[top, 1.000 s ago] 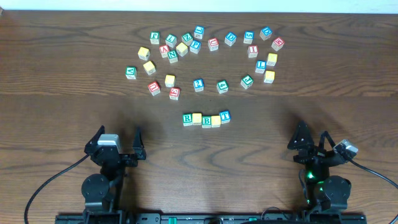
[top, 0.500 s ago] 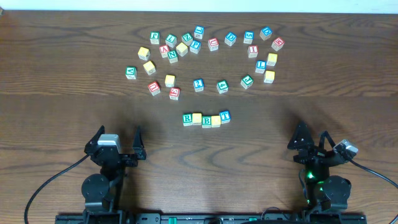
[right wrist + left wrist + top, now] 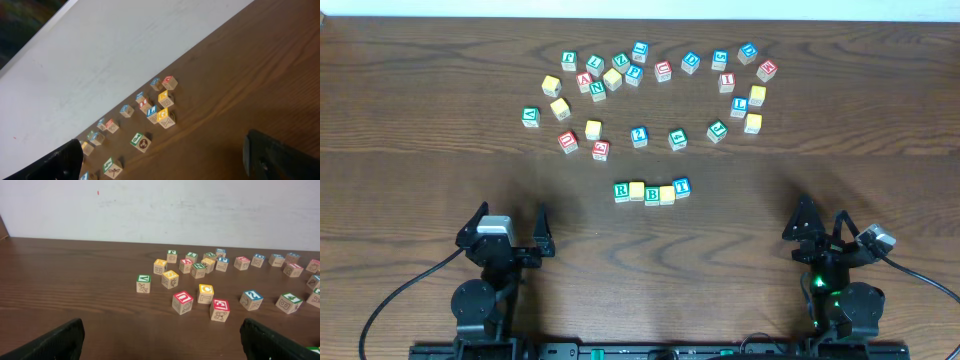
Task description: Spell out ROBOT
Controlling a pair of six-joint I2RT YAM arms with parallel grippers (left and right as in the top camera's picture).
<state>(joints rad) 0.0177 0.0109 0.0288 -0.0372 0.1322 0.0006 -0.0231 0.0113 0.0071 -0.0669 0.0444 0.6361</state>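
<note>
1. While both arms sit at the bottom edge of the overhead view, the left gripper (image 3: 511,218) at lower left and the right gripper (image 3: 822,214) at lower right have their jaws spread wide, with nothing between them.
2. Word row is just below frame centre, above and between the grippers, well apart from both.
3. Left to right: R cube (image 3: 621,190), first yellow cube (image 3: 637,189), B cube (image 3: 652,195), second yellow cube (image 3: 667,194), T cube (image 3: 681,186). Neighbours touch and the line is slightly wavy.
4. Can't read any letter on the yellow tops.
5. Loose cubes (image 3: 639,136) are scattered across the upper centre of the table (image 3: 420,120), clear of the row.
6. Left wrist view: black fingers (image 3: 50,342) in the lower corners, loose cubes mid-frame, white wall (image 3: 150,205) behind.
</note>
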